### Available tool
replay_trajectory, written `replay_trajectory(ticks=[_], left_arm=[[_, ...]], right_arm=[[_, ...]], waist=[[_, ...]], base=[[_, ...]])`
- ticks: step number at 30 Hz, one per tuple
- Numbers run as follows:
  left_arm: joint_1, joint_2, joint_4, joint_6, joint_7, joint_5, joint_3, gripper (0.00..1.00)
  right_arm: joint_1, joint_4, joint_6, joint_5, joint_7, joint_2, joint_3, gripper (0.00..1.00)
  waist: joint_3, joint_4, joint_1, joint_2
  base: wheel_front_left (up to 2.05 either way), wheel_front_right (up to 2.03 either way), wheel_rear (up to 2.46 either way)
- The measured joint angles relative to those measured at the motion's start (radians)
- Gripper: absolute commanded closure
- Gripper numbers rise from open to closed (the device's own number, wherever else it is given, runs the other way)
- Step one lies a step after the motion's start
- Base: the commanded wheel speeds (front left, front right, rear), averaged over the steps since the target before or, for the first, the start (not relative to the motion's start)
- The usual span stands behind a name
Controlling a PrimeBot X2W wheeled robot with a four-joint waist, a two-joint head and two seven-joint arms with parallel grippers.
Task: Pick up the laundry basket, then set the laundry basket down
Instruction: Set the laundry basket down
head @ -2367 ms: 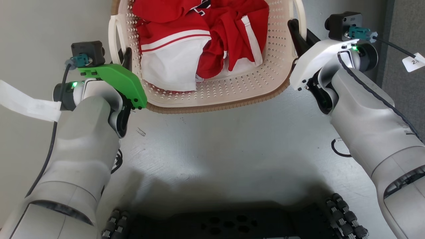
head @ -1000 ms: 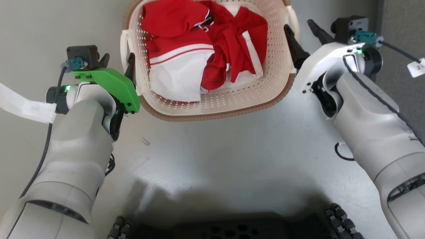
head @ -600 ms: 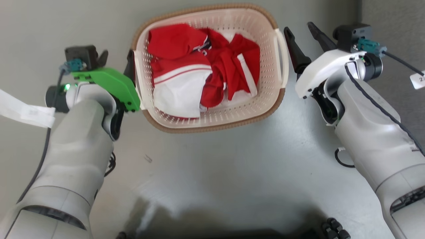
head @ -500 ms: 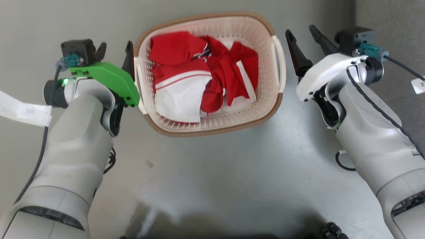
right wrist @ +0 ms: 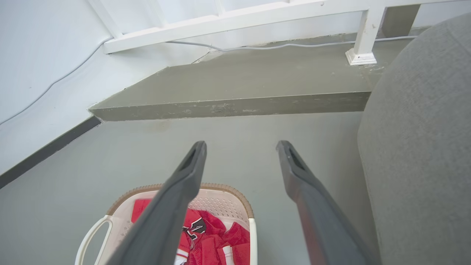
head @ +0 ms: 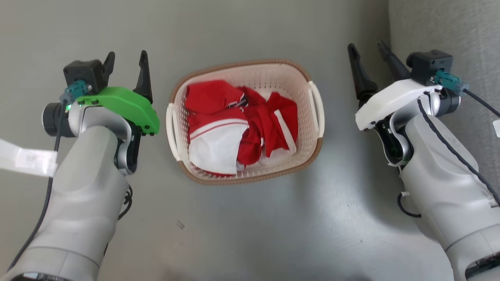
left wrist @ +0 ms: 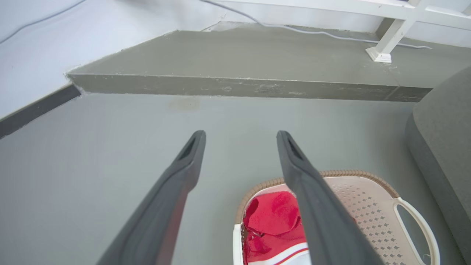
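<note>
The laundry basket (head: 273, 78) stands on the floor (head: 250, 226) between my left gripper (head: 127, 54), on its left, and my right gripper (head: 366, 46), on its right, apart from both. Clothes (head: 238, 121) lie inside it; a raised step (left wrist: 257, 55) lies beyond.

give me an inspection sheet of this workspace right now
surface: grey floor, smooth; the basket stands on it.
job's things: laundry basket upright between the arms, red-and-white clothes inside.
clutter: nothing seen.
grippers: left gripper open, beside the basket and apart from it; right gripper open, likewise apart.
cables: dark cable along the left arm; white cable along the far wall.
surroundings: raised step ahead, padded furniture at right, white post.
</note>
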Motion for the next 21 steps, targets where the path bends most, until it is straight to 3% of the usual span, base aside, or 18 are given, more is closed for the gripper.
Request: replay_trajectory(ticks=[21], left_arm=[[0.248,0.016,-0.353,0.054,0.000,0.146,0.119,0.00]], right_arm=[[0.184,-0.281,-0.042,-0.120,0.000,0.001,-0.117,0.00]], waist=[[-0.213,-0.016,0.0000,0.0000]], base=[[0.00,0.00,0.00]])
